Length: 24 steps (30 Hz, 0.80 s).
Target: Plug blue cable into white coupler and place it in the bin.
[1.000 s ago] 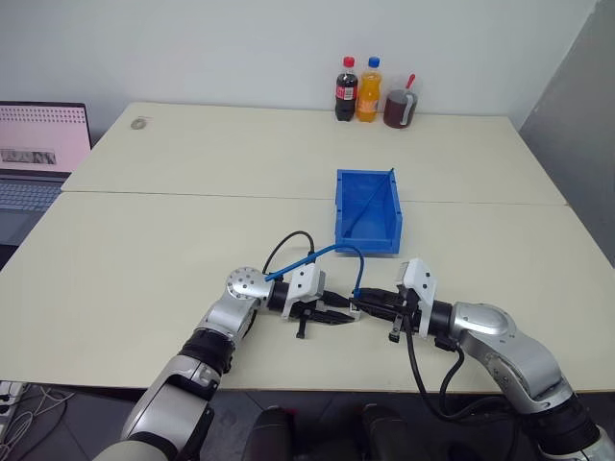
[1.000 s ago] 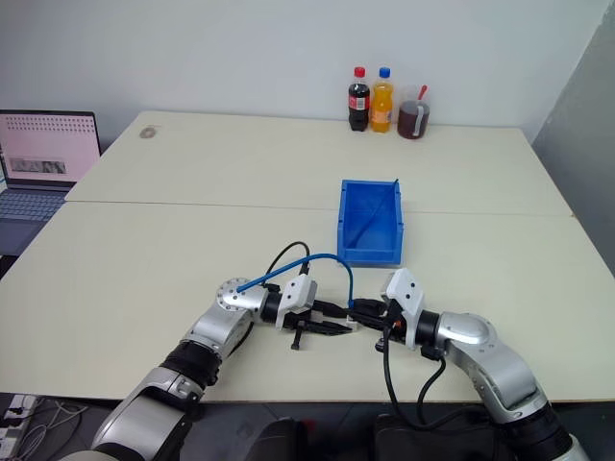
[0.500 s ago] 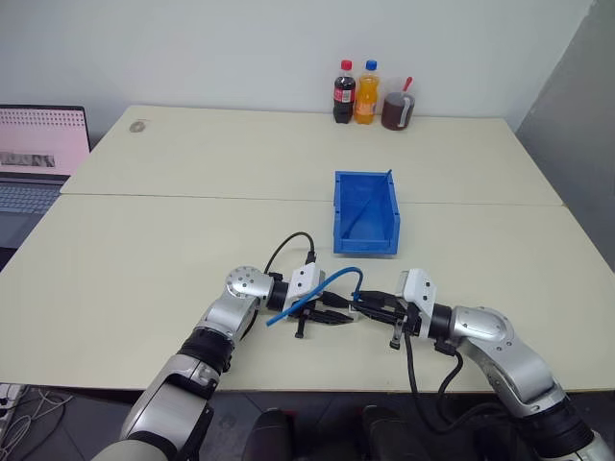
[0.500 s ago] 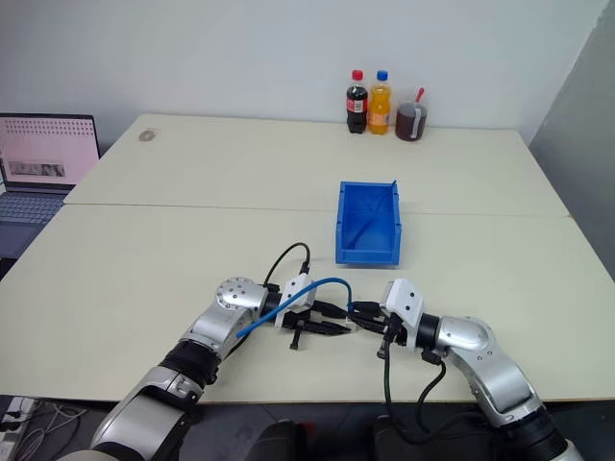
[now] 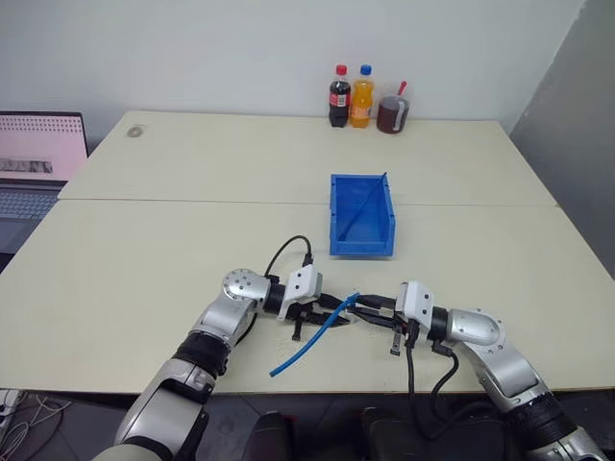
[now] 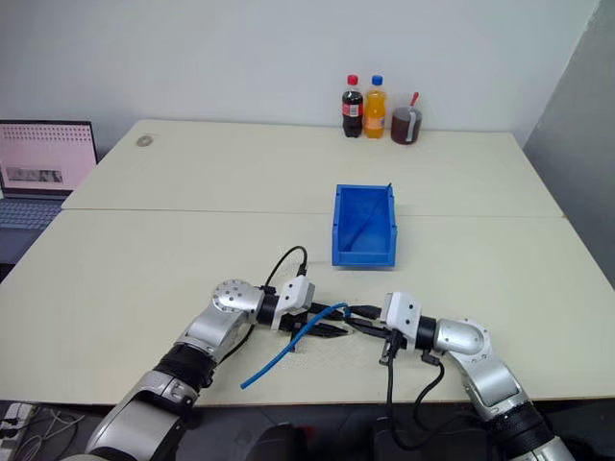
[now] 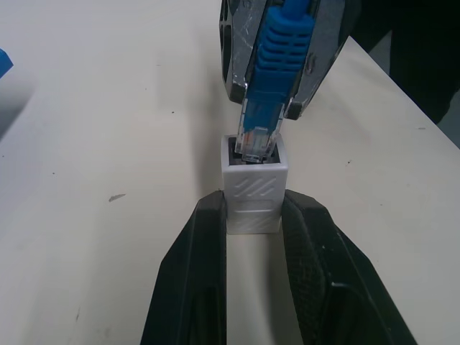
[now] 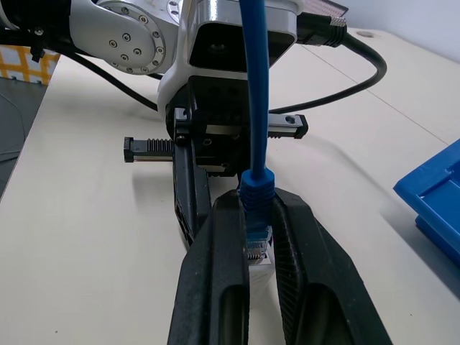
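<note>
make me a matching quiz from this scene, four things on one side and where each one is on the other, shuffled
Things:
1. white coupler
2. blue cable
3. bin
4. soda bottles

Places:
A. at the table's far edge by the wall
B. clamped in the left pincer
C. on the table, beyond both pincers
D. plug end gripped by the right pincer, tip at the coupler's opening

Pairs: 1-B, 2-D, 3-C, 4-A
</note>
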Available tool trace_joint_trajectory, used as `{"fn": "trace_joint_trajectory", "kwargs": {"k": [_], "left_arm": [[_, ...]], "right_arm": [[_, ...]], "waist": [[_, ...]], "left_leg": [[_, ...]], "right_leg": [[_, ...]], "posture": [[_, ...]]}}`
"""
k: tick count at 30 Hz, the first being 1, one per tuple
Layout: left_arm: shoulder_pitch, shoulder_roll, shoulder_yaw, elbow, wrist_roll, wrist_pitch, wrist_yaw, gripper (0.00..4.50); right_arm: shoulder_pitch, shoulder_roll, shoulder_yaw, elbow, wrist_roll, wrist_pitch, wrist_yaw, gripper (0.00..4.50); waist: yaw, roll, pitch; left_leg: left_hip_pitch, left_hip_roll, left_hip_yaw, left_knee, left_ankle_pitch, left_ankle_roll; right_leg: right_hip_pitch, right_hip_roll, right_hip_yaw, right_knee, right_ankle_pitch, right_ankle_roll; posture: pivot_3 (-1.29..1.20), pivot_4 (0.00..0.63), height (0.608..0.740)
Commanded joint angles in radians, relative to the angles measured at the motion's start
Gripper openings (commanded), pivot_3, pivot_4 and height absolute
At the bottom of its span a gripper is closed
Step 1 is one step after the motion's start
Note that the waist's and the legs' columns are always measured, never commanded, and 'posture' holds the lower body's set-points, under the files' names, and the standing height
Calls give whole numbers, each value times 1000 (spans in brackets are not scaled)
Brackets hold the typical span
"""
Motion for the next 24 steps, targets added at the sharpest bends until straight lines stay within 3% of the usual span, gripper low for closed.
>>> {"fn": "trace_joint_trajectory", "kwargs": {"k": [1, 18, 21, 24], "left_arm": [[23, 32, 6, -25, 7, 10, -23, 770], [28, 41, 6, -50, 9, 25, -27, 770], [29, 41, 6, -52, 10, 26, -26, 770], [33, 43, 6, -59, 9, 29, -26, 770]], "right_arm": [[21, 15, 17, 88, -51, 8, -1, 225], [-51, 16, 45, 205, -132, -140, 54, 225], [-32, 31, 35, 186, -75, -51, 62, 225], [5, 39, 16, 119, 41, 175, 56, 225]], "waist": [[-2, 0, 0], [-19, 0, 0], [-19, 0, 0], [-19, 0, 0]], "left_leg": [[1, 0, 0, 0, 0, 0], [9, 1, 0, -3, 0, 0], [9, 1, 0, -3, 0, 0], [9, 1, -1, -3, 0, 0]], "right_leg": [[0, 0, 0, 0, 0, 0], [7, 1, 1, 1, -2, -2], [7, 1, 1, 1, -2, -2], [7, 0, 1, 1, -2, -2]], "posture": [[0, 150, 740], [0, 150, 740], [0, 150, 740], [0, 150, 740]]}}
